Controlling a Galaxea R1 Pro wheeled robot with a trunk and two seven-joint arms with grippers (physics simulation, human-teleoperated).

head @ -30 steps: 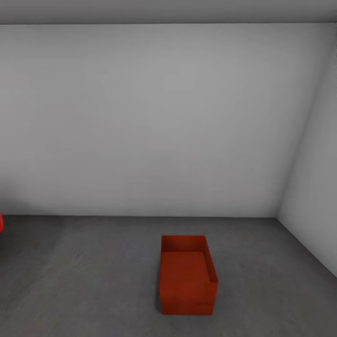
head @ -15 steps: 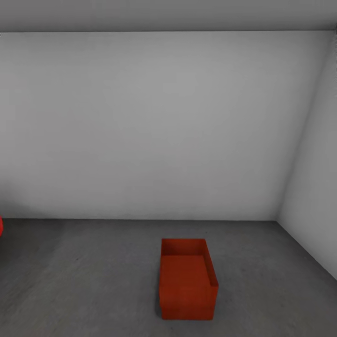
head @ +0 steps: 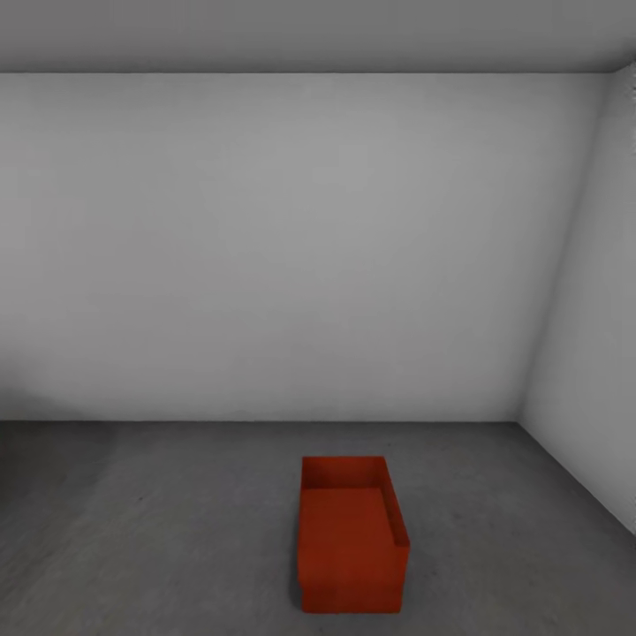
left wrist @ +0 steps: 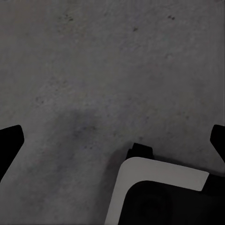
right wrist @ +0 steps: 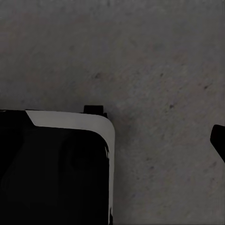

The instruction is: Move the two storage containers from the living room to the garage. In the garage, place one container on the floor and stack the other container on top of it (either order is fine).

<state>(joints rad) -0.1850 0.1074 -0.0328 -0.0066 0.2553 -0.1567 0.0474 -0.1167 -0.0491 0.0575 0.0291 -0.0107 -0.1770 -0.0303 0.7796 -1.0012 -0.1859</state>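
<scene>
One orange-red storage container (head: 352, 539) stands upright on the dark grey concrete floor (head: 159, 530) of the garage, a little right of centre and close to the corner of two pale grey walls. Its open top faces up and nothing lies inside. In the left wrist view my left gripper (left wrist: 112, 140) hangs open over bare concrete, its black fingertips (left wrist: 10, 140) at the picture's two sides. In the right wrist view my right gripper (right wrist: 115, 140) also looks down at the concrete, with one black fingertip (right wrist: 218, 139) at the edge and nothing held.
The back wall (head: 291, 247) and the right side wall (head: 587, 336) meet in a corner behind the container. A black-and-white part of my own body (left wrist: 159, 197) (right wrist: 56, 164) sits under each wrist camera. Open concrete stretches left of the container.
The whole head picture has shifted, so the camera moved. The wall's top edge sits lower, and a red shape at the left edge has slid out of view. The container stays put.
</scene>
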